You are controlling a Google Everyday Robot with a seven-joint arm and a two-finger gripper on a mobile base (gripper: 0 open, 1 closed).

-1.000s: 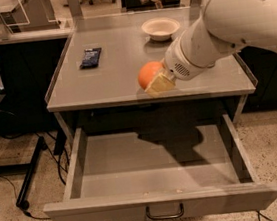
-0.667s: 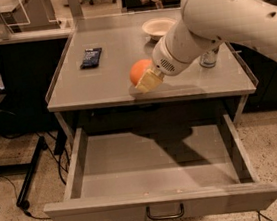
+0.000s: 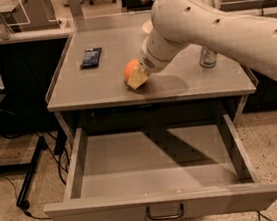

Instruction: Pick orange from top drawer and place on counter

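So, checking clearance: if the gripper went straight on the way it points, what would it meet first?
The gripper, shut on the orange low above the counter, points down and left; it would probably meet the counter surface first.

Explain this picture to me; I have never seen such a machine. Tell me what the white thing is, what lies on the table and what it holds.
The big white shape is a robot arm; one camera looks down on it from the front. At its tip is the gripper, two fingers that clamp things, and it holds an orange just at the surface of the grey counter. Also on the counter are a dark packet and a can. Below, the top drawer is pulled open.
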